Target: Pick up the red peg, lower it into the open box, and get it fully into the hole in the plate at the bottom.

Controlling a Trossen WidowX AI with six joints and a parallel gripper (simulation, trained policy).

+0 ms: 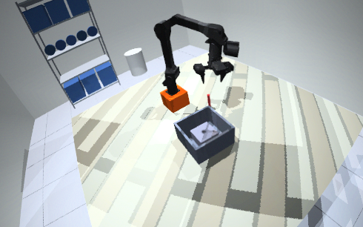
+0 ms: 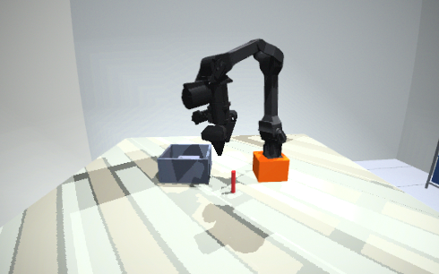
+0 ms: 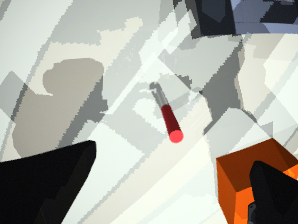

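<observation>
— Item one?
— Claw [image 1: 212, 79] [image 2: 225, 148] [image 3: 176, 161], black, two-fingered. Condition: spread wide, nothing between the fingers. Hung above the bench [image 1: 276, 167] [image 2: 124, 224] [image 3: 125, 135], fingertips pointing down.
— Item two?
— Peg [image 1: 209, 100] [image 2: 233, 182] [image 3: 171, 123], red, slender, one. Upright on the bench, outside the box, below the claw's fingertips and apart from them. In the wrist view its top shows between the two fingers, though farther up the frame.
— Item three?
— Box [image 1: 217, 147] [image 2: 184, 171] [image 3: 212, 17], slate-grey, open-topped, near the peg. Within: one pale plate [image 1: 198, 134] [image 2: 190, 157], its hole unfilled.
— Outermost?
— Arm base, orange [image 1: 174, 104] [image 2: 271, 169] [image 3: 227, 172], one, on the peg's other side from the box in the exterior view.
— Step in hand?
— Approach, by my judgement; grasp and insertion outstanding.
— Next move requires?
— Centring the fingers over the peg, a straight descent astride it, then closing. Caution: an off-centre fingertip could topple it, or brush the nearby box wall.
</observation>
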